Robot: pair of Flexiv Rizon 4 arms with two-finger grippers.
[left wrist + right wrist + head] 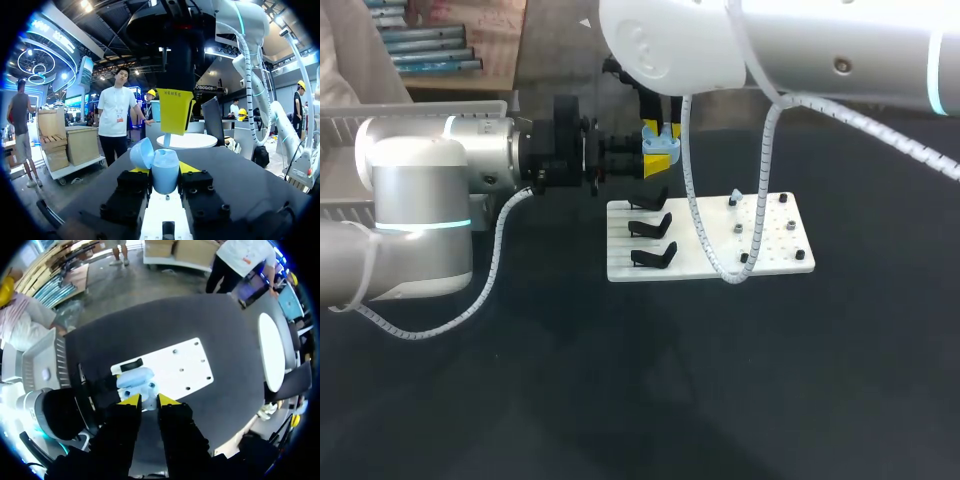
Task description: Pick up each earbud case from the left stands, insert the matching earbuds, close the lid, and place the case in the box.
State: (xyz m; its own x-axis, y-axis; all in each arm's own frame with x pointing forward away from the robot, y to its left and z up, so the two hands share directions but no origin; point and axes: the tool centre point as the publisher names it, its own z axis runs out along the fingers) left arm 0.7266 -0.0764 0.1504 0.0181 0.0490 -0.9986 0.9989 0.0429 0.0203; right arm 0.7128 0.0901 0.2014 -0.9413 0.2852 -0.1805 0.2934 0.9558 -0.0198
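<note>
— Two claws meet over the far middle of the bench (620, 390) in the head view. How do they stand?
— The left claw (648, 158) is clamped on the pale blue earbud case (663, 150), held off the bench. The right claw (660, 130) hangs at the case's 12 o'clock. A white board (775, 250) lies at the case's 5 o'clock, carrying three black stands (653, 227) and some pegs (738, 228). The right arm's cable (695, 215) drapes across it. The widest stretch of bench lies at the board's 6 to 8 o'clock.
— And the left wrist?
— Both yellow tips press the case from two sides, and its lid (142, 152) is swung open. The right claw's fingers point down just above, pinching a small pale blue earbud (166, 140).
— The right wrist?
— The case sits just ahead of its nearly closed tips, with the earbud between them. The left arm (60, 415) crowds beside the case, and the box (59, 362) stands by the bench's edge.
</note>
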